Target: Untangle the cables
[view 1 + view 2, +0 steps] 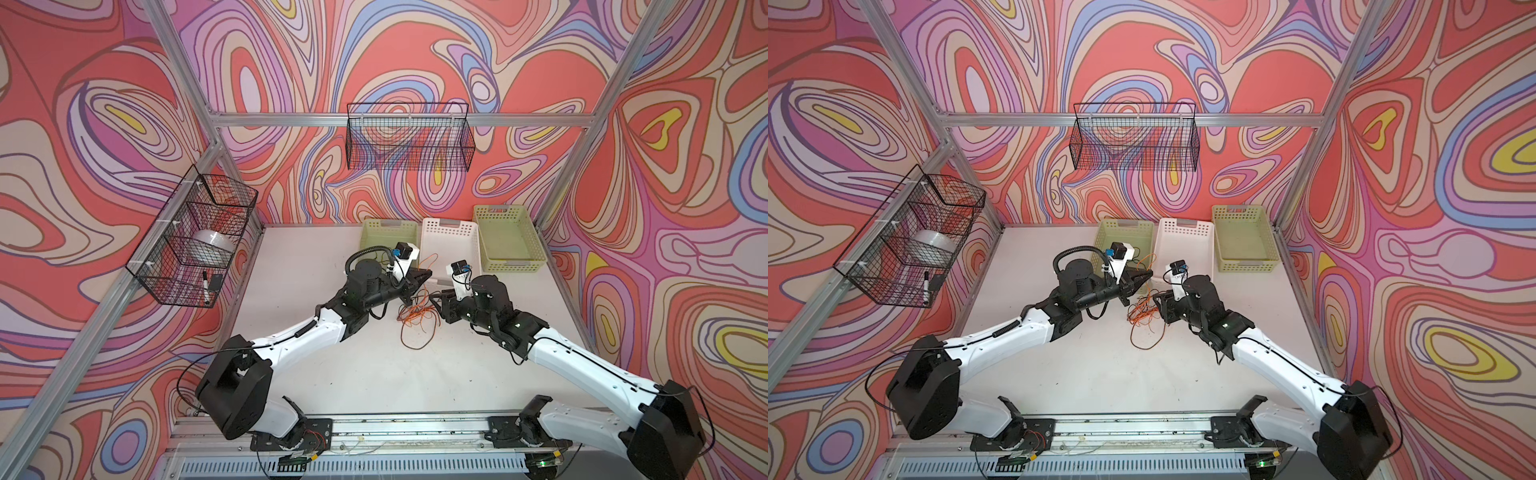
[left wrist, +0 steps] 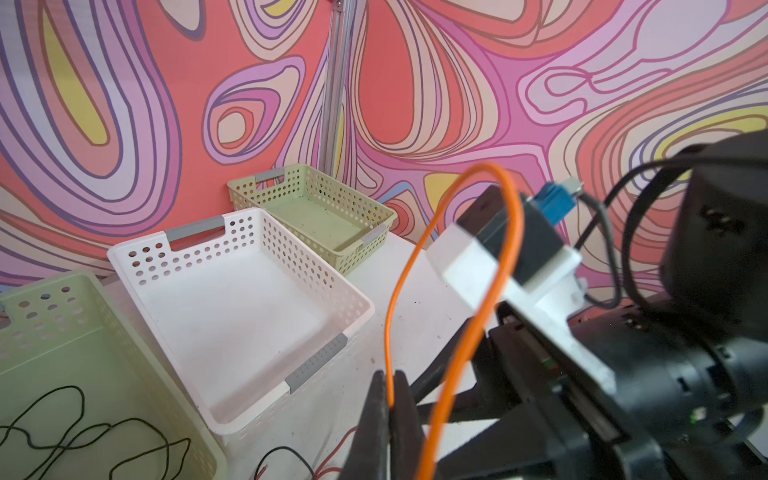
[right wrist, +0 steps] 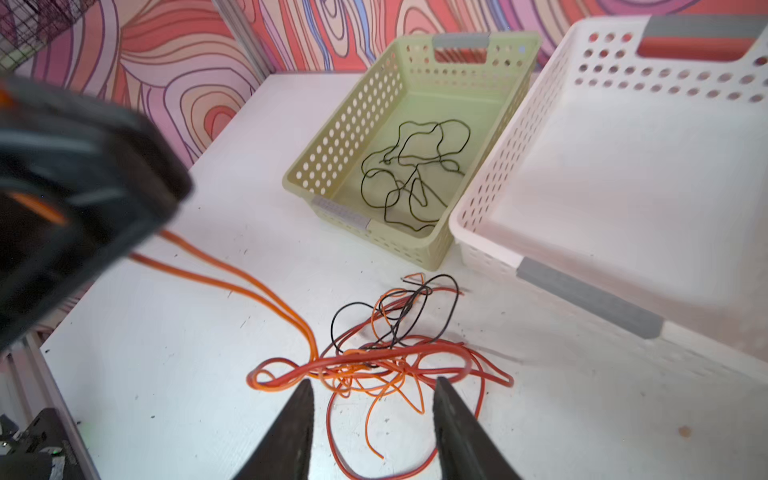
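- Left gripper [image 2: 388, 401]: jaws pressed together on an orange cable [image 2: 514, 232], which arcs up from the tips in 1 tall loop. In the right wrist view it drops as a doubled line to the heap.
- Right gripper [image 3: 373, 395]: jaws apart, nothing between them, poised just above the near edge of the tangle [image 3: 386, 353].
- Tangle: orange, red-brown and black cables looped through each other on the white table [image 3: 158, 374], near the white basket [image 3: 519, 137]. In both top views it lies between the 2 grippers.
- Done so far: 1 dark green cable [image 3: 415, 166] lies by itself in the green basket [image 3: 353, 120], the left one of the row of 3 in the top views.
- The white basket and the far green basket [image 2: 376, 216] hold nothing.
- Judgement: early-to-middle stage. 1 cable is sorted and the orange one is gripped but not yet free. The knot of at least 3 colours is left to separate, likely with the right gripper pinning the heap during the pull.
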{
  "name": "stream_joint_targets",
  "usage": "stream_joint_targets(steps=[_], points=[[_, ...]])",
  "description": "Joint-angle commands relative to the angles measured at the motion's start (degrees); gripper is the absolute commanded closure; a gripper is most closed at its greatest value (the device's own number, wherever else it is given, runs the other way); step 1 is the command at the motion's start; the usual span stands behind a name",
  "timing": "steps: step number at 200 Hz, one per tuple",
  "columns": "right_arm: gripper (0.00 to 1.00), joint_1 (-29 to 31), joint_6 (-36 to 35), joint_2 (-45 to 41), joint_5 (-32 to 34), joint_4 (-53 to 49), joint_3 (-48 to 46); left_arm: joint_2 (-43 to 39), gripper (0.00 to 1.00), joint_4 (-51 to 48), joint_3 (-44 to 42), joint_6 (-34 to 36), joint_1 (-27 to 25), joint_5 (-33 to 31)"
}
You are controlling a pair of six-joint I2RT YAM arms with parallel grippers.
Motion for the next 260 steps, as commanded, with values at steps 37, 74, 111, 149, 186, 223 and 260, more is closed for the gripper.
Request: stream_joint_targets(steps=[37, 74, 111, 149, 186, 223, 260], points=[[0.51, 0.6, 0.1, 2.3, -5.9, 9.2, 0.2, -2.3, 1.0, -4.1, 3.1, 2.5, -1.4, 0.2], [0.54, 0.5, 1.1, 4.1, -5.3, 9.2, 0.3, -2.8, 1.0, -4.3, 4.3, 2.5, -1.6, 0.0], [0.62, 0.5, 3.5, 8.0, -6.6, 9.0, -0.8, -3.3, 1.0, -6.0, 7.8, 3.8, -1.6, -0.8], [0.74, 0.5, 6.0, 10.7, -6.5, 12.2, -3.3, -3.4, 1.0, -6.3, 12.0, 3.4, -1.6, -0.4], [0.75, 0.6, 7.7, 13.6, -7.2, 14.4, -5.3, -3.0, 1.0, -8.7, 17.3, 6.0, -1.6, -1.2], [0.7, 0.9, 10.1, 15.0, -7.2, 17.3, -6.6, -1.3, 1.0, -11.7, 22.1, 8.3, -1.6, -1.6], [0.57, 0.9, 6.6, 5.9, 1.9, 10.2, -6.7, -2.0, 1.0, -12.2, 19.5, 9.2, -1.6, -3.2]])
